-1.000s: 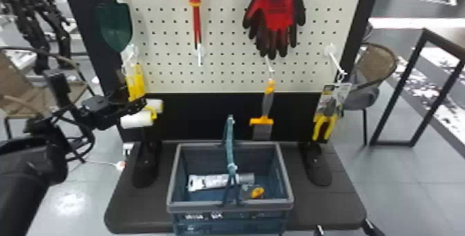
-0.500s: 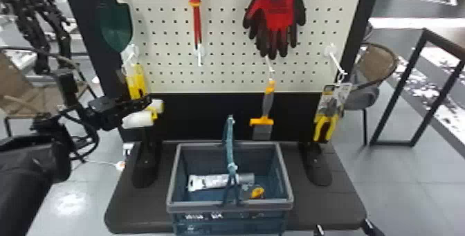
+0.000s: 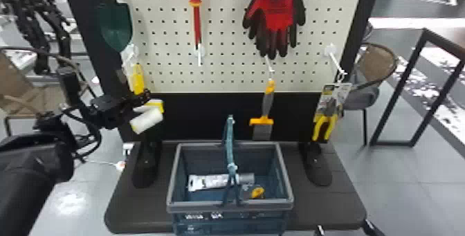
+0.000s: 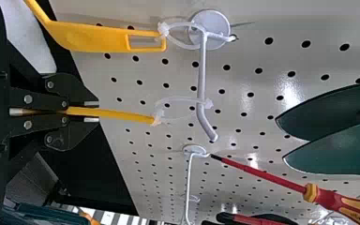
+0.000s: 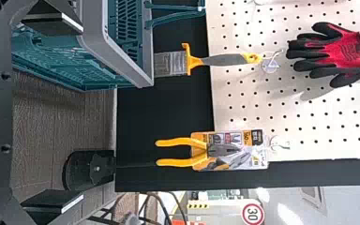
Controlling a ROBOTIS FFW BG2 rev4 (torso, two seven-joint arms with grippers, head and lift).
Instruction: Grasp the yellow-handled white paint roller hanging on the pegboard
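Observation:
In the head view my left gripper (image 3: 147,96) is at the front one of two white paint rollers (image 3: 147,120) under the left hook, whose sleeve is tilted. The left wrist view shows my left gripper (image 4: 95,112) shut on that roller's yellow handle (image 4: 122,115), its end still looped by a clear tie to the white hook (image 4: 202,79). Beside it hangs another yellow handle (image 4: 89,38), outside the fingers. In the right wrist view my right gripper (image 5: 82,112) stands wide open with its fingers far apart, off the hanging tools.
A blue-grey basket (image 3: 230,207) holding a white tube (image 3: 211,181) stands on the dark base (image 3: 117,211). On the pegboard (image 3: 228,72) hang a trowel (image 3: 116,22), screwdriver (image 3: 195,10), gloves (image 3: 275,15), scraper (image 3: 266,105) and pliers (image 3: 325,124).
My left gripper has moved a little to the right in the head view. The front roller's sleeve has shifted right and gone from nearly level to tilted.

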